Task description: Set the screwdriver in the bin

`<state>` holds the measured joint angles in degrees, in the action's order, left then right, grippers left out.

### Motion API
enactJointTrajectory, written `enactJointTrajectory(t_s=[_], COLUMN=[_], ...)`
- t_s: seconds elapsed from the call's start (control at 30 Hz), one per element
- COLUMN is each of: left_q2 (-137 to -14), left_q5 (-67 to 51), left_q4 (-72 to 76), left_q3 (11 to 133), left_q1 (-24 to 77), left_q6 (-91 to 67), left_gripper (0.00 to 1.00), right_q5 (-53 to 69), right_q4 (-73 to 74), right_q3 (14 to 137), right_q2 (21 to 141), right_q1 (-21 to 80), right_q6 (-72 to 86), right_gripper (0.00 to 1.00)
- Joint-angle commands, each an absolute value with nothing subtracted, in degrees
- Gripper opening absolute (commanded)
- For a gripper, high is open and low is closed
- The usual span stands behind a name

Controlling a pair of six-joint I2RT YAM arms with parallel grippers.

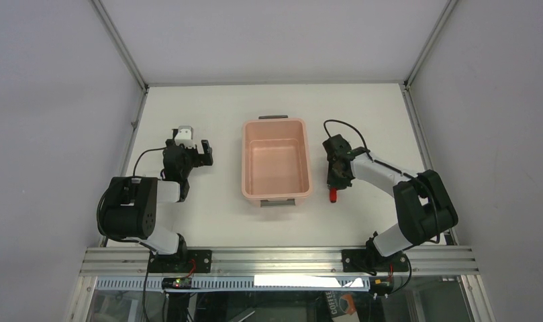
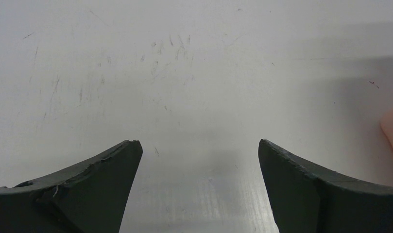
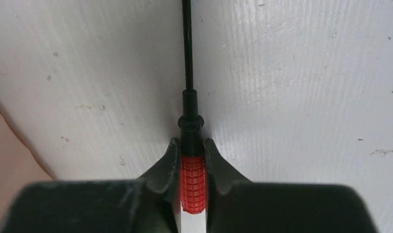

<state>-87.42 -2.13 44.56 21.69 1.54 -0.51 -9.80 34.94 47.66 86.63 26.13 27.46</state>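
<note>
Two grippers are on show, and only the right one has work. The right gripper (image 3: 190, 148) is closed firmly around the screwdriver (image 3: 193, 180), its fingers (image 3: 167, 162) clamping the ribbed red handle (image 3: 193, 191) just behind the collar. The thin dark shaft (image 3: 187, 53) runs out ahead of it toward 12 o'clock. Gripping the thick, grippy handle rather than the slim shaft looks like the sensible choice, since the shaft would likely slip or pivot.

From above, the screwdriver sits at about 4 o'clock of the bin (image 1: 250, 161), close beside its right wall but outside it, low over the bench (image 1: 188, 215). Whether it has left the surface I cannot tell.

The left gripper (image 2: 199, 143) hangs at 9 o'clock of the bin with its jaws spread wide and nothing between them, apparently parked out of the way.

By my reading the grasp is made. What remains is to lift, carry toward 9 o'clock over the rim, and let go.
</note>
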Motion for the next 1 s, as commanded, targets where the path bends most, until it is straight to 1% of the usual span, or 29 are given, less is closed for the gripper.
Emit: enactJointTrajectory(t_s=[0.0, 0.03, 0.3, 0.53, 0.67, 0.77, 0.97], left_q2=[-86.32, -86.31, -86.31, -86.25, -86.31, -86.31, -86.26], left_q5=[-3.23, -3.25, -3.25, -3.26, -3.27, -3.24, -3.26], left_q4=[46.18, 46.15, 46.14, 46.14, 46.14, 46.14, 46.14], left_q3=[21.81, 21.87, 21.86, 21.86, 21.88, 21.81, 21.85], left_q1=[1.79, 1.84, 1.84, 1.80, 1.84, 1.80, 1.84], left_q6=[-0.71, -0.78, -0.78, -0.79, -0.72, -0.77, -0.79], left_gripper=[0.99, 0.99, 0.99, 0.99, 0.99, 0.99, 0.99], right_q5=[-13.11, -14.43, -24.21, -25.85, -21.40, -13.26, -2.68], right_q4=[35.56, 36.77, 48.54, 59.07, 62.38, 62.35, 59.07], right_q3=[48.12, 48.86, 58.77, 71.22, 77.85, 81.70, 86.63], right_q2=[86.13, 85.53, 78.62, 75.16, 74.69, 75.14, 78.52], right_q1=[26.57, 26.55, 25.86, 24.48, 24.61, 25.27, 31.12], right_q6=[29.53, 29.57, 30.27, 29.20, 28.61, 28.49, 30.57], right_gripper=[0.02, 0.00, 0.00, 0.00, 0.00, 0.00, 0.00])
